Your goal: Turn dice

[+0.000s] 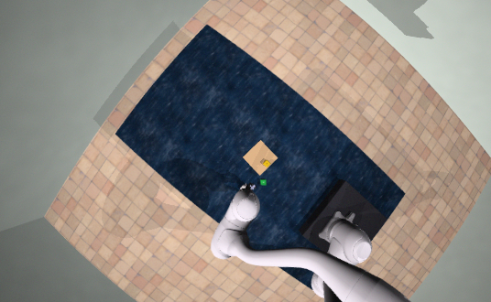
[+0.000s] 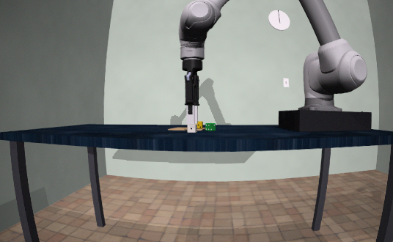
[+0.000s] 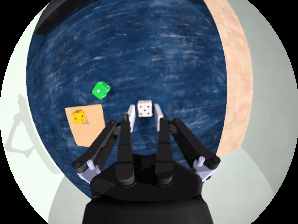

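Note:
A small tan mat (image 1: 260,157) lies on the dark blue table. A yellow die (image 1: 266,162) sits on the mat; it also shows in the wrist view (image 3: 77,117). A green die (image 1: 263,182) lies on the table just off the mat, and shows in the wrist view (image 3: 100,90). A white die (image 3: 144,108) lies on the table off the mat, with one pip on its side in the exterior view (image 2: 191,128). My gripper (image 3: 144,110) (image 2: 191,122) points straight down and is low over the table. Its partly open fingers straddle the white die.
The arm's black base block (image 1: 343,217) stands on the table to the right of the dice. The table edge nearest the gripper (image 1: 197,206) is close by.

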### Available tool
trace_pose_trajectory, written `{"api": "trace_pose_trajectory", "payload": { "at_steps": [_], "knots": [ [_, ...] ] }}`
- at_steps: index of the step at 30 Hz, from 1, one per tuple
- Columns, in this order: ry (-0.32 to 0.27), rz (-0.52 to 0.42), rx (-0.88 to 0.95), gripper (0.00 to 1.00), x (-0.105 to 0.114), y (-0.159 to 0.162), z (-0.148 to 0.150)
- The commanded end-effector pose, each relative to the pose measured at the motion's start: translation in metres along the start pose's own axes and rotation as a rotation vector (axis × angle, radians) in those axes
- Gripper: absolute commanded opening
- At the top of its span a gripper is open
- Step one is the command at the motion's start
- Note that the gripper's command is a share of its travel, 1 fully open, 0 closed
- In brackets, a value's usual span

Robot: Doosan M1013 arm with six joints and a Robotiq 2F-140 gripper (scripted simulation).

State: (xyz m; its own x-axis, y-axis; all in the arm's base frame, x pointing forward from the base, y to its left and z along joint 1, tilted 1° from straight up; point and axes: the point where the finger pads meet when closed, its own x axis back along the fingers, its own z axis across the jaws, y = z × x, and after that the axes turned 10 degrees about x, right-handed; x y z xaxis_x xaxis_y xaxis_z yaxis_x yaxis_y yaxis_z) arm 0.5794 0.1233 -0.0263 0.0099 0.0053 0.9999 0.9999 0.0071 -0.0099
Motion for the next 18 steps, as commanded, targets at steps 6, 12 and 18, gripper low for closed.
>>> {"api": "trace_pose_trajectory", "payload": {
  "at_steps": [6,12,18],
  "knots": [
    [0.0,0.0,0.0,0.28,-0.017,0.0,0.0],
    [0.0,0.0,0.0,0.28,-0.026,0.0,0.0],
    [0.0,0.0,0.0,0.28,-0.028,0.0,0.0]
  ]
}}
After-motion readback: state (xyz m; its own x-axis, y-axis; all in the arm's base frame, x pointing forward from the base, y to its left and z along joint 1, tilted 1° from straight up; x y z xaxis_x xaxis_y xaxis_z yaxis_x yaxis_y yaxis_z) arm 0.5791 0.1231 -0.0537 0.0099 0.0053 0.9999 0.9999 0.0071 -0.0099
